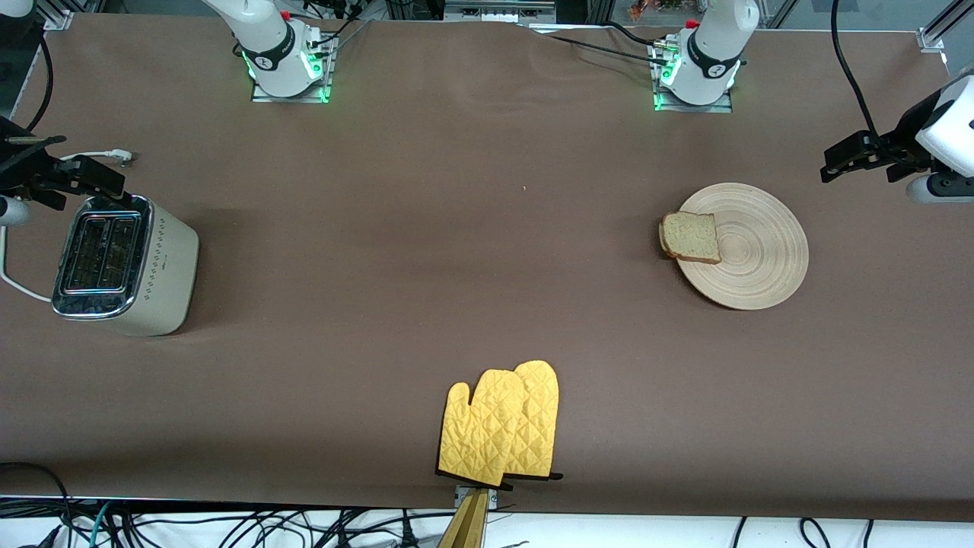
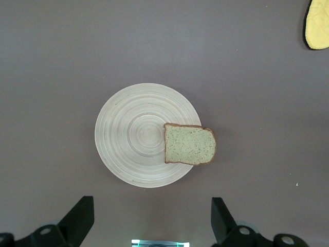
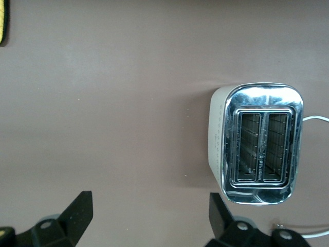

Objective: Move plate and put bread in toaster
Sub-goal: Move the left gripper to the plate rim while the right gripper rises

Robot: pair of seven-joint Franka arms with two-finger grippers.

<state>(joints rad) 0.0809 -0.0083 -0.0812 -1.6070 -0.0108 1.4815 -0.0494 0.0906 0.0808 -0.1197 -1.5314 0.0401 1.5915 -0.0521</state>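
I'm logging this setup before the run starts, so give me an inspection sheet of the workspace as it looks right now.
Surface: brown table cover, a few shallow wrinkles.
Job's things: plate toward the left arm's end; bread flat on it, overhanging the rim. Toaster upright toward the right arm's end, both slots empty.
Clutter: two yellow oven mitts, overlapping, at the table edge nearest the front camera.
Grippers: left tool open, over the table beside the plate. Right tool open, over the table beside the toaster.
Cables: white toaster cord on the table; black cables along the table's edges.
Surroundings: metal frame rails.
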